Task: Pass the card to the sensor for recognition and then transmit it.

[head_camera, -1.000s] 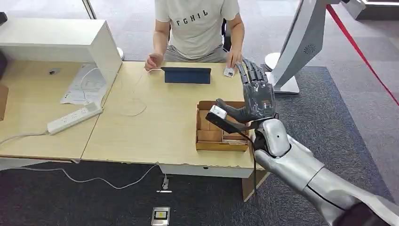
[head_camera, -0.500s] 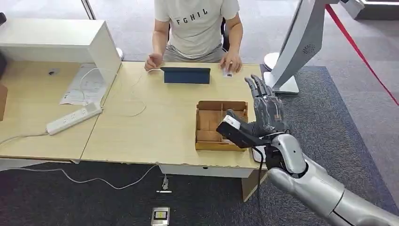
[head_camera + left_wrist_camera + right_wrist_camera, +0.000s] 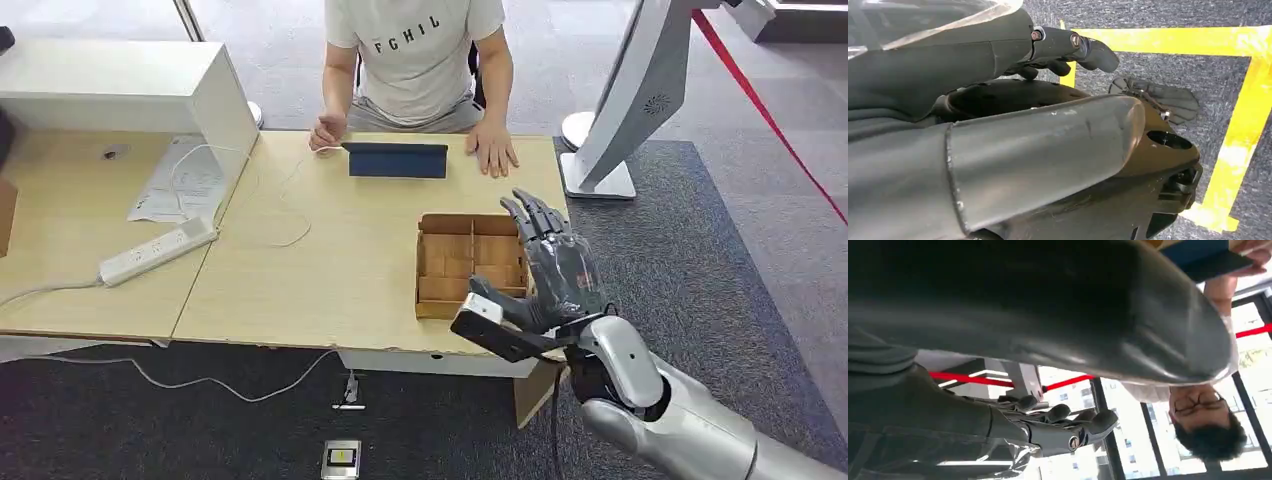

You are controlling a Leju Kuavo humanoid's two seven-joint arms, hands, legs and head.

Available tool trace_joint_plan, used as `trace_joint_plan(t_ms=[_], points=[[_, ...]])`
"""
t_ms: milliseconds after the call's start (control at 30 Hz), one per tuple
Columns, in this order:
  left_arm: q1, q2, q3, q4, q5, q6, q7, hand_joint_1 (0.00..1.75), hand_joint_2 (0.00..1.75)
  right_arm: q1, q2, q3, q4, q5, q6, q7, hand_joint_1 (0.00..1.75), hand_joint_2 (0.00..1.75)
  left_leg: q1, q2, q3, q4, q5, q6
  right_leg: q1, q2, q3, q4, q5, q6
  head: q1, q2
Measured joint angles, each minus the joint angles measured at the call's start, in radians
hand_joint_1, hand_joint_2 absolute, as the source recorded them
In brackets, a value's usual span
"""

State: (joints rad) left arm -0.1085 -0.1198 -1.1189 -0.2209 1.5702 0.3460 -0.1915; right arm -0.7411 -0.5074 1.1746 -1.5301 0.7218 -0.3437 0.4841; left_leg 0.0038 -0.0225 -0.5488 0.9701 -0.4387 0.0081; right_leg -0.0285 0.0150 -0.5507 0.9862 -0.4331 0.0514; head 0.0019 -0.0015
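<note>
Right hand (image 3: 556, 270): raised over the desk's near right corner, fingers stretched apart and pointing away, thumb out to the side, nothing held.
Left hand (image 3: 998, 125): hung low over grey carpet with yellow tape lines (image 3: 1243, 120); fingers slightly curled, nothing seen between them; grip not clear enough to call.
Card: hard to pick out; possibly under the person's hand (image 3: 493, 152) at the desk's far edge, cannot tell.
Cardboard box (image 3: 447, 262): open, split into compartments, sat on the desk (image 3: 330, 270) just left of the right hand.
Tablet (image 3: 397, 159): dark blue, propped at the far edge before the seated person.
Power strip (image 3: 158, 250): white, lay on the left.
</note>
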Motion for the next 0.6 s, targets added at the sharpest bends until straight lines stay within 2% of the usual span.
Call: trace_joint_plan(t_ms=[33,67,333,600], points=[[0.000,0.000,0.000,0.000,0.000,-0.002,-0.001,0.00,0.00,0.010,0.000,0.006,-0.006,0.006,0.010,0.006,0.00,0.00,0.000,0.000,0.000,0.000,0.000,0.000,0.000,0.000,0.000,0.000,0.000,0.000,0.000,0.000],[0.000,0.000,0.000,0.000,0.000,-0.002,-0.001,0.00,0.00,0.020,0.000,0.012,-0.013,0.010,0.018,0.009,0.00,1.75,0.000,0.000,0.000,0.000,0.000,0.000,0.000,0.000,0.000,0.000,0.000,0.000,0.000,0.000],[0.000,0.000,0.000,0.000,0.000,0.001,0.010,0.00,0.00,0.066,0.008,0.039,-0.014,0.027,0.095,0.043,0.00,1.75,0.000,0.000,0.000,0.000,0.000,0.000,0.000,0.000,0.000,0.000,0.000,0.000,0.000,0.000],[0.000,0.000,0.000,0.000,0.000,0.003,0.010,0.00,0.00,0.073,0.033,0.053,0.037,0.050,0.103,0.052,0.00,1.75,0.000,0.000,0.000,0.000,0.000,0.000,0.000,0.000,0.000,0.000,0.000,0.000,0.000,0.000]])
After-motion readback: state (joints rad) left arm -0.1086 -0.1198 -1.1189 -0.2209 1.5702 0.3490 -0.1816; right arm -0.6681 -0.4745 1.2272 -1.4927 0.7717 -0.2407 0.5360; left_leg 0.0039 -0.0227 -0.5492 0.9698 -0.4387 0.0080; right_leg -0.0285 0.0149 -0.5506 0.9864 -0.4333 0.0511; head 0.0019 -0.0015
